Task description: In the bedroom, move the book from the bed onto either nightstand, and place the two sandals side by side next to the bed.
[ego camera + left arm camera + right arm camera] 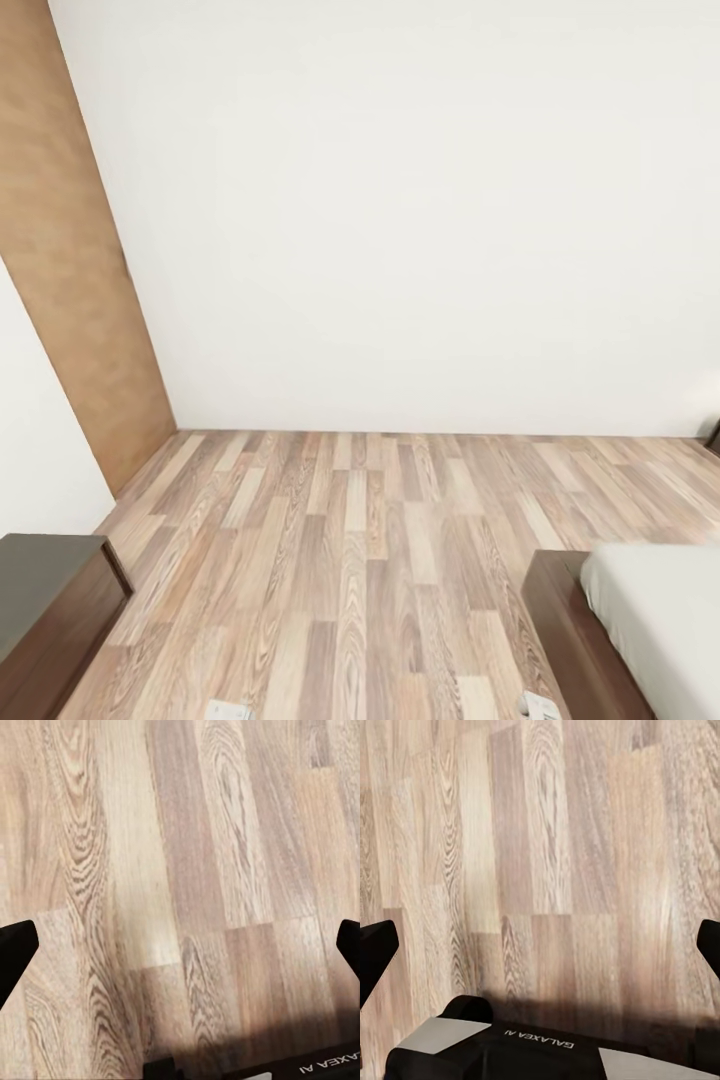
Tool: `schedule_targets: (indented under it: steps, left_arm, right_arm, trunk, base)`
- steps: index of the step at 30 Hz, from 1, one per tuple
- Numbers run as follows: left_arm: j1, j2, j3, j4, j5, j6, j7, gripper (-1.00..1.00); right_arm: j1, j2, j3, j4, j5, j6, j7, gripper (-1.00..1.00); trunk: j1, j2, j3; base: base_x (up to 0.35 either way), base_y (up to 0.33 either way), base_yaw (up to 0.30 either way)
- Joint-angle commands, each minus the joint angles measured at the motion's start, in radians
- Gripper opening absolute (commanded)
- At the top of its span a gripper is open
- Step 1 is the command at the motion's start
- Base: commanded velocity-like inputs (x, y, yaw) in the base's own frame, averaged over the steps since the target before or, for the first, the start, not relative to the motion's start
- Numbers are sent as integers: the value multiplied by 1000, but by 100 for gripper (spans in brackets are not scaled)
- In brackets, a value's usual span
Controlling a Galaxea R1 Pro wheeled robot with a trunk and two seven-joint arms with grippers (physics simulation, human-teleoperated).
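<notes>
Two black fingertips of the left gripper (180, 945) sat at opposite edges of the left wrist view, spread wide, nothing between them, only wood-plank floor (187, 855) under them. Same for the right gripper (540, 945) in the right wrist view: fingertips (375, 949) far apart at the frame edges, empty, above bare planks. A dark and grey robot body part with mirrored "GALAXEA AI" lettering (536, 1041) lay close to the right wrist camera, casting a shadow on the floor; a sliver of the same lettering showed in the left wrist view.

Head view faced a plain white wall (400, 200) of the bedroom, with a tan-brown panel (70, 280), possibly a door, running down the left side by the corner. Plank floor stretched from the wall toward the camera. The bed (660, 630) was at lower right: corner of pale mattress on a dark brown frame (570, 640). At lower left stood a low dark-brown cabinet (50, 610) with a grey-looking top against the left wall; could not tell if it was the nightstand. Two small white bits of the robot (540, 706) poked in at the bottom edge. A dark sliver of something (714, 437) sat at the far right by the wall, too small to identify. Floor between cabinet and bed was plain wood.
</notes>
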Motion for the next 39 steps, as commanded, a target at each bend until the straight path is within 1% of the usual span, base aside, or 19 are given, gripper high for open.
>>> schedule_targets:
  steps: [1,18,32,39]
  left_arm:
    - [-1,0,9,1,-10,-4,-3,100]
    - [-1,0,9,2,-9,-4,-3,100]
    - [-1,0,9,2,-9,-4,-3,100]
    - [-1,0,9,2,-9,-4,-3,100]
  right_arm:
    - [-1,-1,7,2,-11,4,5,100]
    - [-1,-1,7,1,-12,3,5,100]
    - [-1,0,7,1,-12,3,5,100]
    - [-1,0,7,1,-12,3,6,100]
  trunk:
    - [1,-1,-1]
    - [1,-1,-1]
    - [1,-1,-1]
    - [1,-1,-1]
  base:
    - [322,72,0]
    - [322,71,0]
    - [330,7,-1]
    - [320,0,-173]
